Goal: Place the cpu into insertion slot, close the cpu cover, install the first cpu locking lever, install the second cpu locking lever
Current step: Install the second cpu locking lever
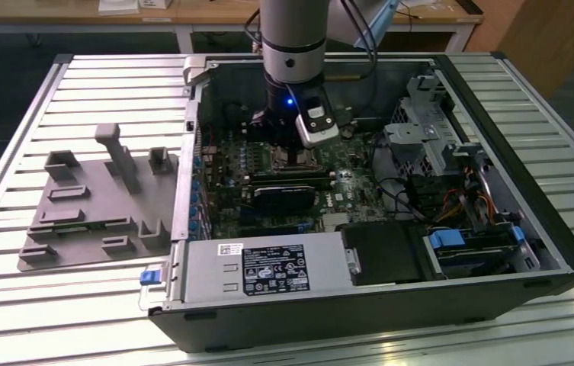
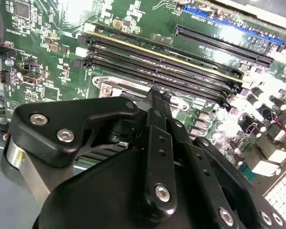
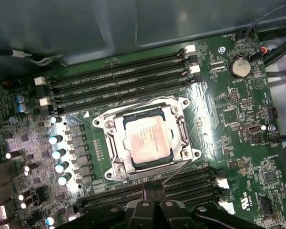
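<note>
I see the pale silver-grey square cpu seated in the metal-rimmed insertion slot, with the silver frame cpu cover down around it. My black end effector, fingers pressed together, hovers at the socket's edge above the green motherboard.

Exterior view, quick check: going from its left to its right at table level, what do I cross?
Grey fixture tray → blue latch on the case's front corner → power supply → black drive bay → blue-tabbed drive cage → case's right wall.
</note>
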Robot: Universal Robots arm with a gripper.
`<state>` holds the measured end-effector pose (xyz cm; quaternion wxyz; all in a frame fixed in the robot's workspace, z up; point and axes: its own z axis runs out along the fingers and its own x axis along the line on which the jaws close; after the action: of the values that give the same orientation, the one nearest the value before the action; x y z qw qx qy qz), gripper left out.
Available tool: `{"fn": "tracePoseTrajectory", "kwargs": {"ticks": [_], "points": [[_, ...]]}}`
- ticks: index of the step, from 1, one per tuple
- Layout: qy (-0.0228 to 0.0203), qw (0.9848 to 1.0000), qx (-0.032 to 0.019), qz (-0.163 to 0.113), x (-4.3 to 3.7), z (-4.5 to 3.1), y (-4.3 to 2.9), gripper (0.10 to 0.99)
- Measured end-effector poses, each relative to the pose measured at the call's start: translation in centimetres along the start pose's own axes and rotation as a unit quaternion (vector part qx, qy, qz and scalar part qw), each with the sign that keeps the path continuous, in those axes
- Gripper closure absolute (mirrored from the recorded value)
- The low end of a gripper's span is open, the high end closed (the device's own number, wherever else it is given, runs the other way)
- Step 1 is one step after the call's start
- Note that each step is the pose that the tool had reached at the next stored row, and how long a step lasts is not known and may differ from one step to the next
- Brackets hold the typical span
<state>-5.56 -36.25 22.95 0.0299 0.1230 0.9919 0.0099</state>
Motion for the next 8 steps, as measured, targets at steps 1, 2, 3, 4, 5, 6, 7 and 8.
{"fn": "tracePoseTrajectory", "kwargs": {"ticks": [1, 2, 3, 4, 5, 6, 7, 8], "points": [[-0.0005, 1.0000, -0.0005, -0.002, 0.00, 0.05, -0.06, 0.984], [-0.0011, 1.0000, -0.0010, -0.005, -0.01, 0.12, -0.11, 0.984], [-0.0017, 1.0000, -0.0015, -0.008, -0.02, 0.17, -0.15, 0.984], [-0.0024, 0.9999, -0.0019, -0.011, -0.02, 0.23, -0.19, 0.984], [-0.0030, 0.9999, -0.0024, -0.014, -0.02, 0.30, -0.23, 0.984], [-0.0039, 0.9999, -0.0028, -0.016, -0.02, 0.37, -0.27, 0.984], [-0.0048, 0.9998, -0.0031, -0.019, -0.02, 0.44, -0.32, 0.984], [-0.0057, 0.9998, -0.0036, -0.021, 0.00, 0.51, -0.36, 0.984]]}}
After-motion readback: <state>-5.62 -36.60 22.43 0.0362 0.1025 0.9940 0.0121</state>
